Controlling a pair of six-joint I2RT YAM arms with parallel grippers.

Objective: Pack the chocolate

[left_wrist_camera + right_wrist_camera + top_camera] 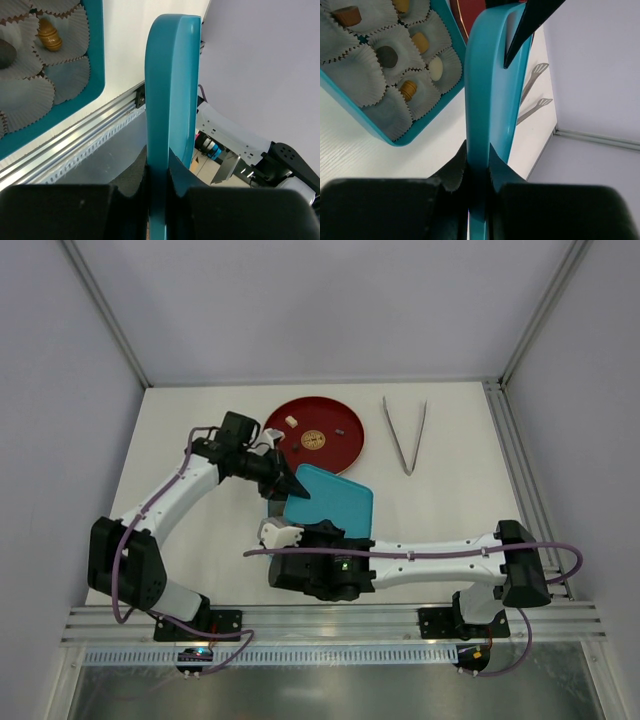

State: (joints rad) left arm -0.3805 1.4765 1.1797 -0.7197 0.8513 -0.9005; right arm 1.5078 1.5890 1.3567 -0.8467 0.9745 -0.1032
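The teal lid (335, 502) hangs tilted over the table's middle, held at two edges. My left gripper (290, 483) is shut on its far-left edge, and in the left wrist view the lid (172, 90) stands edge-on between the pads of that gripper (159, 170). My right gripper (477, 160) is shut on the near edge of the lid (490, 85). Beside it lies the teal box (357, 107) of paper cups holding chocolate: a dark piece (386, 56), a cream one (436, 68) and a golden one (408, 90). A golden piece (49, 35) also shows in the box (96, 50).
A red plate (345, 450) with a few small pieces lies behind the lid. Metal tongs (405, 435) lie to its right. The aluminium rail (330, 625) runs along the near edge. Grey walls enclose the table.
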